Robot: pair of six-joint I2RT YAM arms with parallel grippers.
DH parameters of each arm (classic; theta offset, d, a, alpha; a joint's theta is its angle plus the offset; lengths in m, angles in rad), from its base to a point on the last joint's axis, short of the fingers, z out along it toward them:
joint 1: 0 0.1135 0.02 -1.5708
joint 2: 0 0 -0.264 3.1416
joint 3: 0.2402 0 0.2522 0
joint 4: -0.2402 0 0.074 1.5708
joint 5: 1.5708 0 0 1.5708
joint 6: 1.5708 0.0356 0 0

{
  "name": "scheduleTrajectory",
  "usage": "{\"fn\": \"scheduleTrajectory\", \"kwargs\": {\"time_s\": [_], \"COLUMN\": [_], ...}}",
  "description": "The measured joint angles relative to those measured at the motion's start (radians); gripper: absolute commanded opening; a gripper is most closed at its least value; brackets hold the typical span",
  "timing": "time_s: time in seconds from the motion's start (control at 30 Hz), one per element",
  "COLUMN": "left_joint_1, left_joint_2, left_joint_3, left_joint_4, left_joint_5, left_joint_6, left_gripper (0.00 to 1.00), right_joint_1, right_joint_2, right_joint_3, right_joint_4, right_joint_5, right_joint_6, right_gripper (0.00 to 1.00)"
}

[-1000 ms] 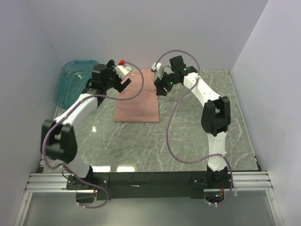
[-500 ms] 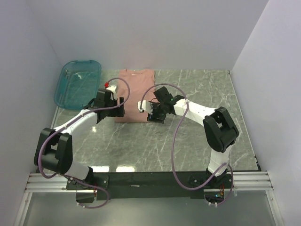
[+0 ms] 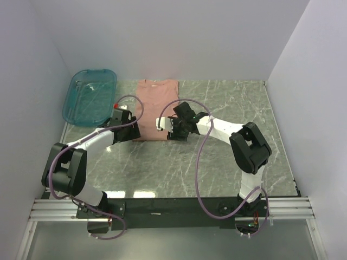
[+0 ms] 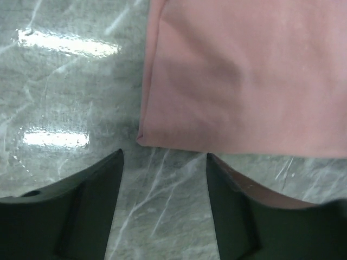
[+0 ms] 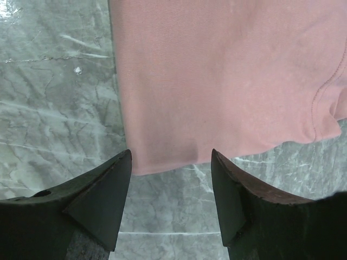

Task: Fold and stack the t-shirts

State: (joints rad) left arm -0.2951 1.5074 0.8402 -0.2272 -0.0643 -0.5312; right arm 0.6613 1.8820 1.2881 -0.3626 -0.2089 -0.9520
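Overhead, your folded dusty-pink cotton t-shirt lies upper centre, left gripper and right gripper at its lower edge. Left wrist: jaws apart, empty; pinch only one layer of that corner and you unfold it. Right wrist: jaws apart, empty; the hem could slide away.

- The t-shirt is dusty pink, plain-looking cotton, folded into a narrow rectangle.
- It lies flat on the table, in the far part of the scene, a little left of centre, with its long side running near to far.
- The neckline shows at the far end; the near end is a straight edge.
- Seen close, the near left corner is a neat layered fold, with a soft crease across the cloth above it.
- At the near right, a stitched hem pokes slightly past the folded edge.
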Motion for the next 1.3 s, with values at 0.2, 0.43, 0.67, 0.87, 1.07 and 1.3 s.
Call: {"fn": "scheduleTrajectory", "kwargs": {"time_s": [0.2, 0.43, 0.67, 0.87, 1.07, 1.3], "left_joint_1": [0.0, 0.005, 0.035, 0.042, 0.043, 0.042], "left_joint_2": [-0.009, -0.165, -0.142, -0.044, 0.038, 0.08], "left_joint_3": [0.002, -0.047, -0.152, -0.128, -0.04, -0.029], "left_joint_4": [-0.041, 0.008, 0.101, 0.117, 0.108, 0.085], "left_joint_5": [0.032, 0.117, 0.336, 0.415, 0.44, 0.441], "left_joint_6": [0.176, 0.682, 1.061, 1.226, 1.311, 1.347], "left_gripper": [0.62, 0.62, 0.52, 0.52, 0.48, 0.47], "right_joint_1": [-0.005, -0.047, -0.129, -0.129, -0.129, -0.119], "right_joint_2": [0.0, -0.003, -0.021, -0.025, -0.025, -0.025], "right_joint_3": [0.0, -0.005, -0.005, -0.005, -0.005, -0.024], "right_joint_4": [-0.013, -0.106, -0.189, -0.192, -0.192, -0.156], "right_joint_5": [-0.037, -0.19, -0.316, -0.34, -0.341, -0.312], "right_joint_6": [-0.037, -0.183, -0.324, -0.359, -0.371, -0.378], "right_gripper": [0.66, 0.65, 0.64, 0.64, 0.63, 0.64]}}
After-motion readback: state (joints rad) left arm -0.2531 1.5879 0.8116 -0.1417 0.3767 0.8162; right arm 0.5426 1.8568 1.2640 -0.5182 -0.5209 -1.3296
